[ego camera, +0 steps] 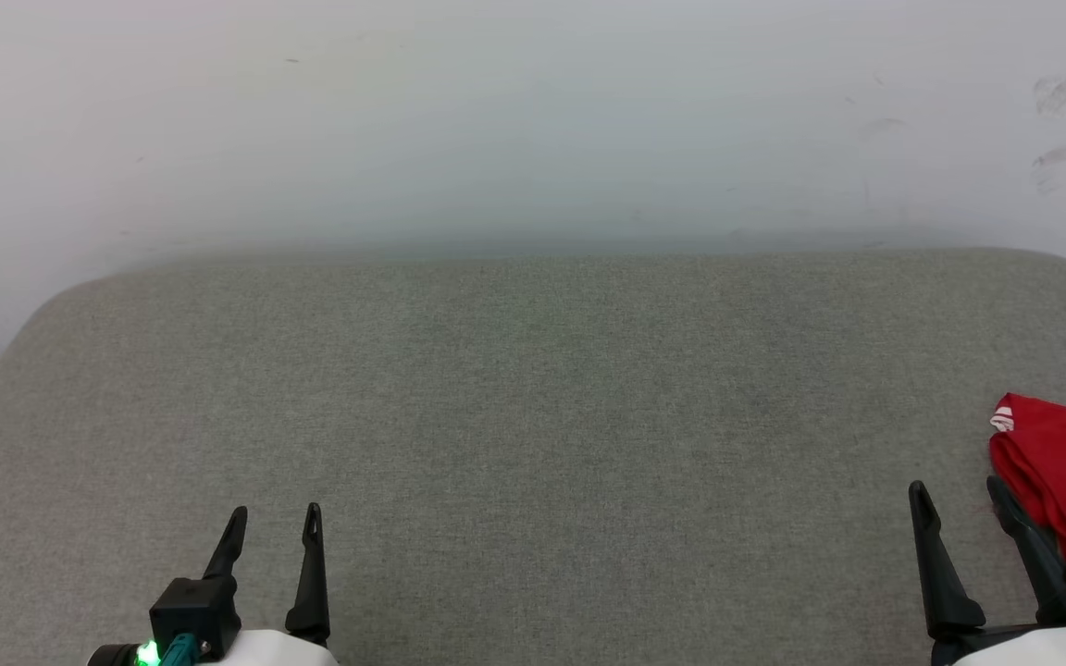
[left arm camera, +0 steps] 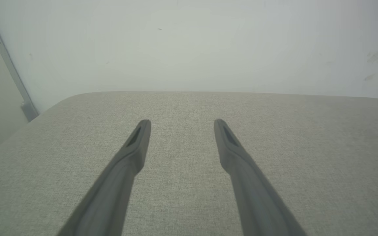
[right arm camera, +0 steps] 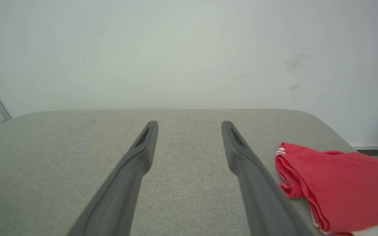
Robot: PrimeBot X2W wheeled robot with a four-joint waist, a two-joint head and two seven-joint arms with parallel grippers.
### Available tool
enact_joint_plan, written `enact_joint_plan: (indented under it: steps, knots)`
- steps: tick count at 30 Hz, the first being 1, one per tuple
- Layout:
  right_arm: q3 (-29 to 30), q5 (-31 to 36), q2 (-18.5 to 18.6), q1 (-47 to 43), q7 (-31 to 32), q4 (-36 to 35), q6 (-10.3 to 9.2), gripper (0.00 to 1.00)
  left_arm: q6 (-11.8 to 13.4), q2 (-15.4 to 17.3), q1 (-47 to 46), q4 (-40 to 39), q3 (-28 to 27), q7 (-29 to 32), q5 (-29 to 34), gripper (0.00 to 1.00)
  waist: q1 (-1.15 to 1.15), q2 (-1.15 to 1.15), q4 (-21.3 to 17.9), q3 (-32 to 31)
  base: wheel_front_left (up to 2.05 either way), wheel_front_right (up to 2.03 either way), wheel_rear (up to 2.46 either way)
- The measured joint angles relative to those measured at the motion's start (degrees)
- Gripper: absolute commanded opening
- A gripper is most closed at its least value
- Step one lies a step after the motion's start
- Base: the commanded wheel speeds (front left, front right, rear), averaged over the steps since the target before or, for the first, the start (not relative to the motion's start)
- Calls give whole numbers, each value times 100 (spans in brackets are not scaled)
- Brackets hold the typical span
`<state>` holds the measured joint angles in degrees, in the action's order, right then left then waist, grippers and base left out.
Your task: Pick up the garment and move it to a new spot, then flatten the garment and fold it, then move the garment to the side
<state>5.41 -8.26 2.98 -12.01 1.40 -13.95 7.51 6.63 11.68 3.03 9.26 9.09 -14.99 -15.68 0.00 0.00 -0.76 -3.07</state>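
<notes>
Left pincer (ego camera: pixel 276 509), right pincer (ego camera: pixel 955 484), both spread, one red garment (ego camera: pixel 1065 462), one cushion (ego camera: pixel 533 388)

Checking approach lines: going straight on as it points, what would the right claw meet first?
Likely the white wall past the grey pad; nothing else lies before the right claw, the garment sitting to its right.

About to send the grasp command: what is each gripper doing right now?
Left gripper: open, empty.
Right gripper: open, empty; the garment lies just to its right.
</notes>
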Motion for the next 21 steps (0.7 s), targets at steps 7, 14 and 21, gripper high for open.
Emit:
enact_joint_plan:
  steps: [7,14,21]
  knots:
    - [-26,-2,0,0,13,11,0,100,-94,-57,-3,56,-44,0,54,100,0,0,24,-24,0,0,0]
    - [-42,-27,0,-1,9,10,0,100,-159,-109,-8,92,-90,0,126,100,0,0,37,-27,0,0,0]
    - [-80,-333,-1,-24,18,311,0,0,-207,-189,113,346,-93,133,-146,0,0,0,40,-18,0,0,0]
